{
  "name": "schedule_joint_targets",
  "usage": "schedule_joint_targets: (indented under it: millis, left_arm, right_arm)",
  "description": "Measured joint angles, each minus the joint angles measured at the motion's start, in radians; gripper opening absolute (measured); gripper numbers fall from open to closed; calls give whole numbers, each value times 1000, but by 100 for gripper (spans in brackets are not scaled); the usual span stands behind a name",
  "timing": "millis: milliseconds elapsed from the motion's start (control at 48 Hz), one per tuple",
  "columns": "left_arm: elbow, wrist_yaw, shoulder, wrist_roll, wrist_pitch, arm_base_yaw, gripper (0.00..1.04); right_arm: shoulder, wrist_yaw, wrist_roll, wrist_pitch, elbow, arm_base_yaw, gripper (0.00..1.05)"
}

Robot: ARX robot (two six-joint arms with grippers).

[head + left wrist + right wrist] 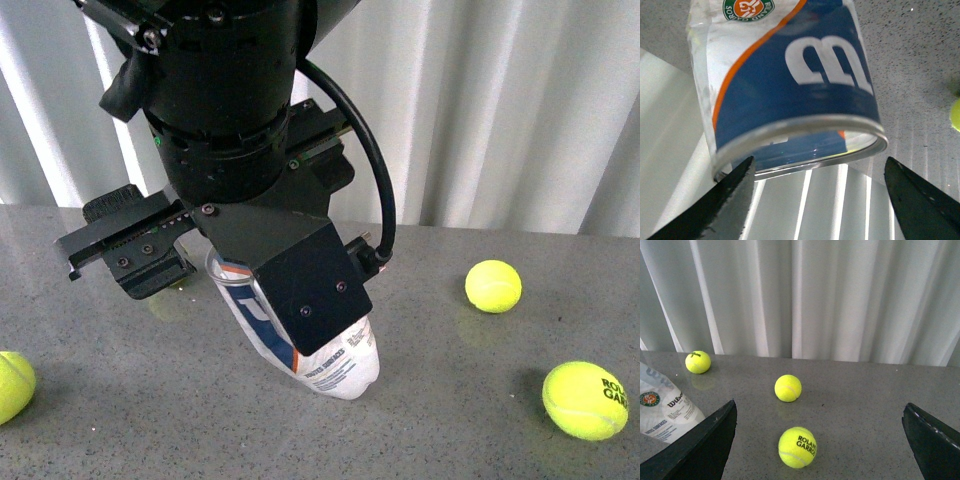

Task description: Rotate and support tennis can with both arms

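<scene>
2 left gripper (818,161) fingers (722,205) flank the tennis can (790,85) rim

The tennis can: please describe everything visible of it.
The tennis can is a clear plastic tube with an open metal rim and a navy, white and orange label bearing a round emblem. It leans tilted, closed end on the grey table. Jaws of the left gripper flank its rim; grip unclear.

Clear can (335,362), navy-white-orange label, tilted, base on tabletop (450,400), metal rim up inside spread left end effector (817,162)
</scene>
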Motion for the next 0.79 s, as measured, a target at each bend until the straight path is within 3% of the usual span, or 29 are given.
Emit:
schedule_joint_targets:
  millis: [104, 146, 792]
  left_arm:
    - [19, 2, 0, 0, 1, 4, 98]
    - [23, 3, -1, 0, 2, 5, 100]
    - [33, 10, -16, -8, 4, 7, 98]
  right_arm:
    - [0, 0, 0, 0, 0, 0, 98]
    - [0, 0, 0, 0, 0, 0, 98]
    - [0, 0, 0, 0, 0, 0, 98]
